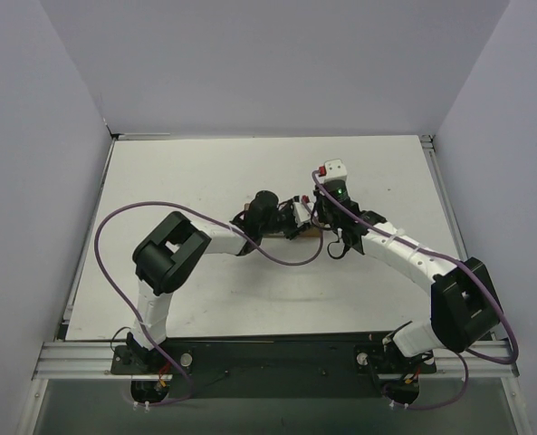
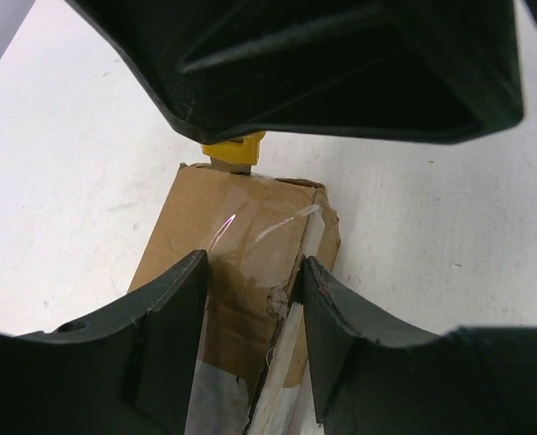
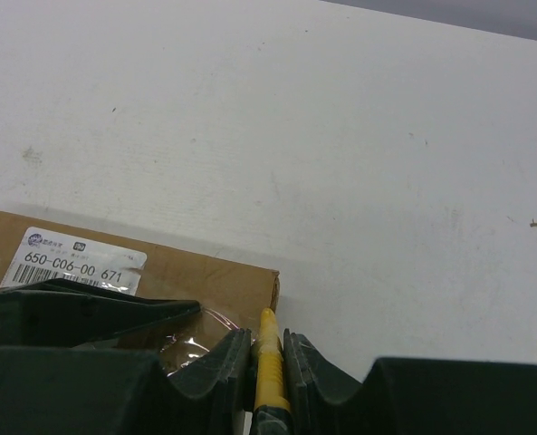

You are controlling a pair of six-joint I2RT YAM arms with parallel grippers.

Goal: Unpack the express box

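Pressed together at the bottom edge of the right wrist view, the right gripper (image 3: 266,349) pinches a yellow utility knife (image 3: 269,376), whose tip meets the right end of the express box (image 3: 205,276). A white label (image 3: 78,263) sits on the carton's face at lower left. In the left wrist view the left gripper (image 2: 250,281) has its dark fingers (image 2: 173,308) parted over the taped brown top, but whether they clamp the box or only rest on it cannot be told. Beyond lies the bare white table (image 3: 295,136). Seen from above, the box sits mid-frame between both grippers.
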